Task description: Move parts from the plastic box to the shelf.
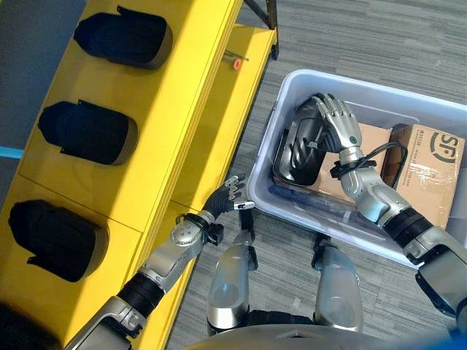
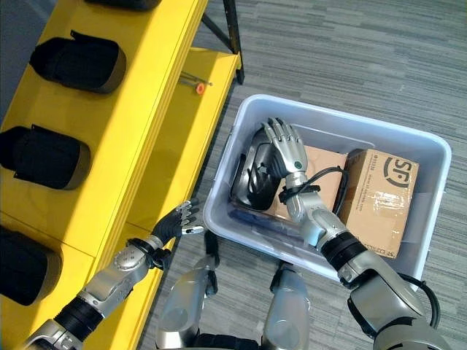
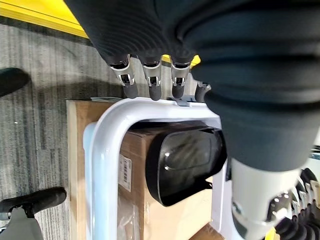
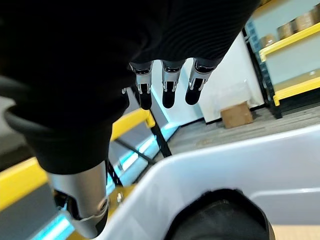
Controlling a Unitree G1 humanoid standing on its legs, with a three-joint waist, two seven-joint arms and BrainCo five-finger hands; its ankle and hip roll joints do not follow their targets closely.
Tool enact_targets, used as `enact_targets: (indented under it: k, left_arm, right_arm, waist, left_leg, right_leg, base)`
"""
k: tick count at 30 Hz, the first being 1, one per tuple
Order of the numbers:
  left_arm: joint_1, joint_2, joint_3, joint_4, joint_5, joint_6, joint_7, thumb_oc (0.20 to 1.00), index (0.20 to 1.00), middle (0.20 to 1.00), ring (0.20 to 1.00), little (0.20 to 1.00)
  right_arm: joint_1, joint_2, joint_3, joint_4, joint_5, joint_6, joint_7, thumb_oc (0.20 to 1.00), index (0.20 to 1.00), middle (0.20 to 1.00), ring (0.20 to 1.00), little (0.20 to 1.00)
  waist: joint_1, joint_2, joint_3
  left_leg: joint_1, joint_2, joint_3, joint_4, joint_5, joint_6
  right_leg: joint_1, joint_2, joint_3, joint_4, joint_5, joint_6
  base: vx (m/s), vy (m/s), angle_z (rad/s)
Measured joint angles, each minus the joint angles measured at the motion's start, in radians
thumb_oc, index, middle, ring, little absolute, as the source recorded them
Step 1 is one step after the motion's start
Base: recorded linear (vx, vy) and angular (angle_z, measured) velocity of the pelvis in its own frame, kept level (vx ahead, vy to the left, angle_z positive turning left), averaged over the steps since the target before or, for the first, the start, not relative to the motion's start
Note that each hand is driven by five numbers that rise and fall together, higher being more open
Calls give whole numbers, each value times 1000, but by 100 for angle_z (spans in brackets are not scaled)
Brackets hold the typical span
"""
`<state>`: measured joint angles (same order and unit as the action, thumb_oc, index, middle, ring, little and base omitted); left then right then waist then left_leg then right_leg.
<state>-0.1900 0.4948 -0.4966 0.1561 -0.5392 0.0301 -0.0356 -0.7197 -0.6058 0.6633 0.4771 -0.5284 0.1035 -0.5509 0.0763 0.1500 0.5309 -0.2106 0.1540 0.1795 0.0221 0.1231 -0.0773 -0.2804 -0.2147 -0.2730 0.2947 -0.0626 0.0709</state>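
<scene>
Four black parts (image 1: 87, 133) already sit in a row on the yellow shelf (image 1: 175, 109), and one part (image 1: 300, 149) is left in the box (image 2: 219, 197), leaning at its shelf-side end against cardboard cartons (image 2: 379, 193). The right hand (image 1: 337, 120) hovers above that part with fingers extended, not clearly gripping. The left hand (image 1: 228, 193), fingers relaxed and empty, hovers between the shelf edge and the box corner.

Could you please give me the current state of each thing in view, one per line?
Pale plastic box: on floor, open-topped, still holds a part.
Black moulded part in box: leaning on brown cardboard cartons, right hand hovering above it, fingers straight.
Yellow shelf: four black parts placed.
Left hand: open, beside box rim.
</scene>
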Motion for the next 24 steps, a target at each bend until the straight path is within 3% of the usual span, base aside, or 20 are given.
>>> enact_targets:
  k: [8,17,24]
  left_arm:
    - [-33,8,-2,3,1,3,-11,1000,1000,1000,1000,1000]
    - [-49,21,-3,7,5,5,-34,1000,1000,1000,1000,1000]
    - [-53,28,-2,7,12,6,-55,1000,1000,1000,1000,1000]
  right_arm:
    - [-29,11,33,146,34,19,8,1000,1000,1000,1000,1000]
    - [-82,48,98,329,35,76,31,1000,1000,1000,1000,1000]
    - [-108,60,126,387,38,130,141,1000,1000,1000,1000,1000]
  waist:
    - [51,0,0]
    - [62,0,0]
    - [85,0,0]
  left_leg:
    - [-57,3,-27,16,6,-4]
    - [-92,-1,-55,33,8,-8]
    - [-92,-9,-65,35,8,-8]
  right_leg:
    - [-56,-6,-19,55,-29,-12]
    - [-84,-24,-43,112,-67,-16]
    - [-90,-34,-45,136,-76,-18]
  base:
    - [-12,-60,10]
    - [27,-40,10]
    - [8,-18,3]
